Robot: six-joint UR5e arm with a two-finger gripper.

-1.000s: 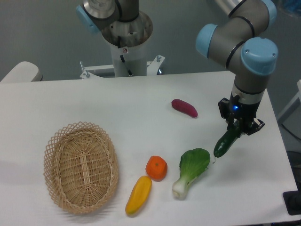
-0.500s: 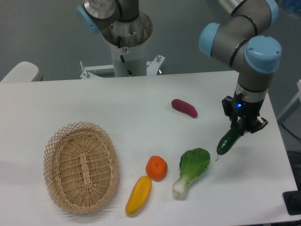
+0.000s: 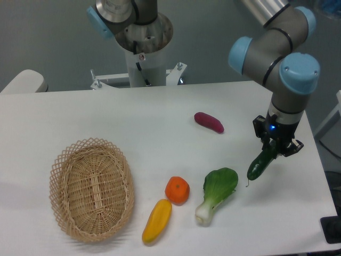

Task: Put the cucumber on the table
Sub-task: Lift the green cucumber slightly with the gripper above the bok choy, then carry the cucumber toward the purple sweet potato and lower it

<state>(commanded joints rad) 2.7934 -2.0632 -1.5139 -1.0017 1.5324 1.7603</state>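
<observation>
Downward-pointing gripper clamps tilted cucumber.

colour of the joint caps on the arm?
Light blue caps on grey links, clearest in the fixed camera view, above the end effector holding the cucumber.

I see the basket near the counter's left edge, the bok choy toward its front-right corner, the cucumber just right of it
</observation>
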